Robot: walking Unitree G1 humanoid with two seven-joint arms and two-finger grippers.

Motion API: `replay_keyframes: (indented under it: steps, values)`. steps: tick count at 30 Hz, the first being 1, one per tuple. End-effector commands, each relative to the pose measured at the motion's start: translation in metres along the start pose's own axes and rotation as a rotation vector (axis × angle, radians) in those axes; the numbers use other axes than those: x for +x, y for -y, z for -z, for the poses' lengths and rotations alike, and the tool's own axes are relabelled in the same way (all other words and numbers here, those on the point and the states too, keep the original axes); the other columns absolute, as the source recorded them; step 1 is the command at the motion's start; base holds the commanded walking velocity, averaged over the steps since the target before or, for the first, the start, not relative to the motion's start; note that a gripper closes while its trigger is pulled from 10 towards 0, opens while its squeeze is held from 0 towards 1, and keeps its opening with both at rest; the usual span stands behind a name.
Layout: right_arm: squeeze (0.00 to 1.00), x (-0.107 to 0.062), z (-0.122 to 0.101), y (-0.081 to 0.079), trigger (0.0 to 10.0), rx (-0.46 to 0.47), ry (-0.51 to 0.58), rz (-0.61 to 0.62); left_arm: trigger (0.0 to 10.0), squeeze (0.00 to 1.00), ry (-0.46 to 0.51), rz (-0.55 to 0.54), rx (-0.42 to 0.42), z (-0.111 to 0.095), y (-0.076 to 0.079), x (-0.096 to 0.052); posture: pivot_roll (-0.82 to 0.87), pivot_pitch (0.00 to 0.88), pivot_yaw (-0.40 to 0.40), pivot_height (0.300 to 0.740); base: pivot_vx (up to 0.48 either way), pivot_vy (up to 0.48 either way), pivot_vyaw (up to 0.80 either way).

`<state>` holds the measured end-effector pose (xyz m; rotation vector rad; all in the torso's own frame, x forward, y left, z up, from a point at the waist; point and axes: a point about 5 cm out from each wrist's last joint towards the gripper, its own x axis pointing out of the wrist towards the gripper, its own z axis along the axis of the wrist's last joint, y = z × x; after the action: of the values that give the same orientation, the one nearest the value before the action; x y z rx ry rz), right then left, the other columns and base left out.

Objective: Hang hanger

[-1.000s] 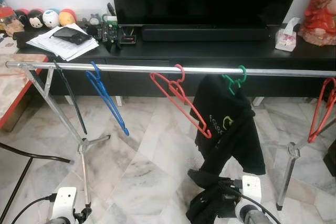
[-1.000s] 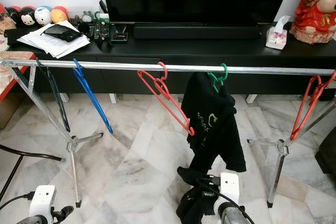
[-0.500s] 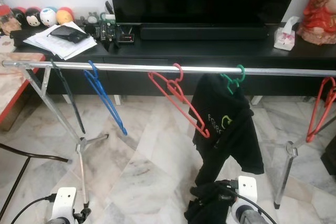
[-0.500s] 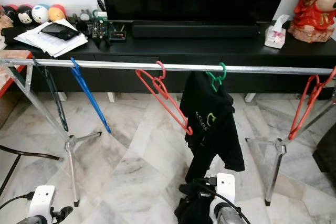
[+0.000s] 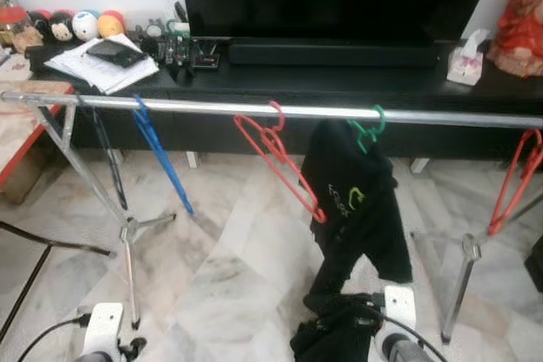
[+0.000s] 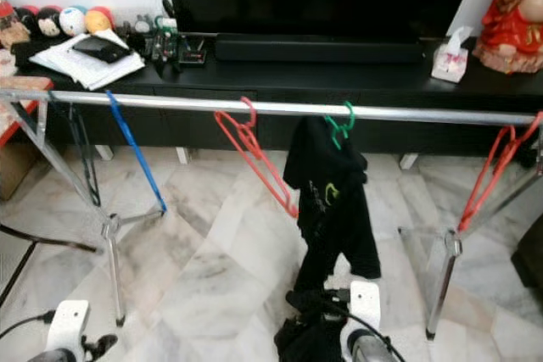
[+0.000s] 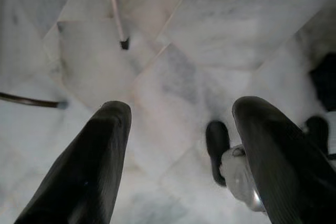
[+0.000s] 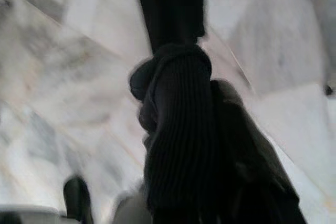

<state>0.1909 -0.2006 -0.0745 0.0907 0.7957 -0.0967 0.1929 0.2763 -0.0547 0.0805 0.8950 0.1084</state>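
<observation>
A green hanger [image 5: 366, 131] carrying a black garment [image 5: 352, 201] hangs by its hook on the silver rail [image 5: 212, 108]. The garment's lower end trails down to my right gripper [image 5: 356, 341], which is low in front of the rack and shut on the bunched cloth. In the right wrist view the ribbed black cloth [image 8: 178, 129] covers the fingers. My left gripper [image 7: 181, 129] hangs low over the marble floor, open and holding nothing.
On the rail also hang a dark hanger [image 5: 106, 158], a blue hanger [image 5: 161, 154], a red hanger [image 5: 276, 154] and another red hanger [image 5: 513, 180] at the far right. Rack legs [image 5: 127, 243] stand on the floor. Behind is a black TV stand [image 5: 339, 82] with papers [image 5: 102, 61].
The whole picture has shifted a little and blurred, so the camera has moved. The garment stays on the rail with my right gripper holding its lower end.
</observation>
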Motion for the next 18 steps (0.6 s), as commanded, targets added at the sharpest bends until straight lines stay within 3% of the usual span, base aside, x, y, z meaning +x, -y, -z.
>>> replay_keyframes:
  steps: [1, 13, 17, 18]
  values:
    - [0.0, 0.001, -0.002, -0.003, 10.0, -0.005, 0.005, -0.005, 10.0, 0.0, -0.011, -0.008, -0.008, 0.004, -0.003, -0.001, -0.07, 0.045, -0.01, 0.74, 0.0, -0.3, 0.0]
    - [0.0, 0.0, 0.003, -0.01, 10.0, -0.003, -0.003, -0.015, 10.0, 0.0, -0.003, 0.005, 0.002, 0.005, -0.003, -0.002, -0.07, 0.026, -0.009, 0.74, 0.0, -0.302, 0.0]
    - [0.0, -0.003, 0.009, -0.003, 10.0, -0.004, -0.022, -0.007, 10.0, 0.0, 0.001, 0.006, 0.005, 0.005, -0.003, -0.002, -0.07, 0.022, -0.009, 0.74, 0.0, -0.301, 0.0]
    - [0.0, -0.005, 0.014, 0.006, 10.0, -0.009, -0.039, 0.005, 10.0, 0.0, 0.004, 0.005, 0.004, 0.006, -0.003, -0.002, -0.06, 0.021, -0.01, 0.74, 0.0, -0.3, 0.0]
